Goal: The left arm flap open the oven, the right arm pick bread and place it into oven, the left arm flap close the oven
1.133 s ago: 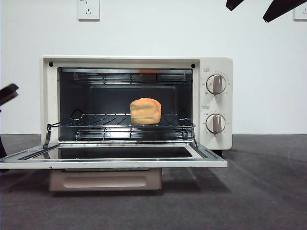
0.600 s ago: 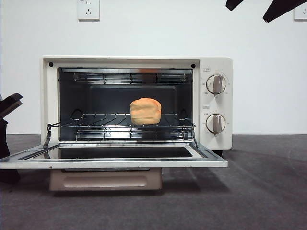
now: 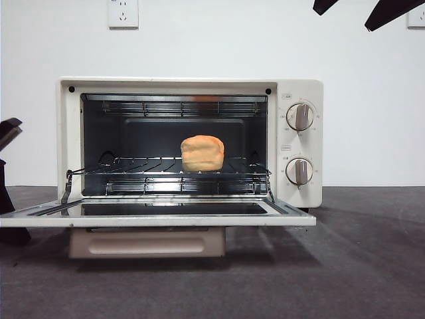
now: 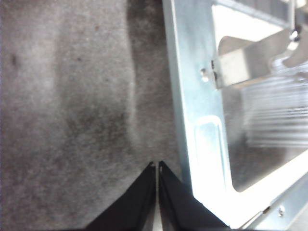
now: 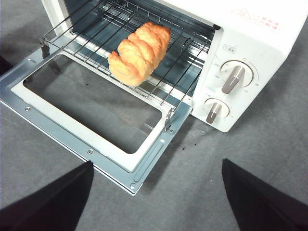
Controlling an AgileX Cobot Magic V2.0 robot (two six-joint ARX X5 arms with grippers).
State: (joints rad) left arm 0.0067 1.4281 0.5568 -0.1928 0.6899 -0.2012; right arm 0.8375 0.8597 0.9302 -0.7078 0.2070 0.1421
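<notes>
With its glass-window door dropped flat, cream-white toaster oven stands on grey felt-topped table; small red print by w/ two round knobs, too small to read. Lumpy golden-orange bread loaf lies on wire rack inside, long axis front-to-back. Left gripper: jaws closed, nothing held, just beside door's edge. Right gripper: spread wide, empty, above & in front of oven.
</notes>
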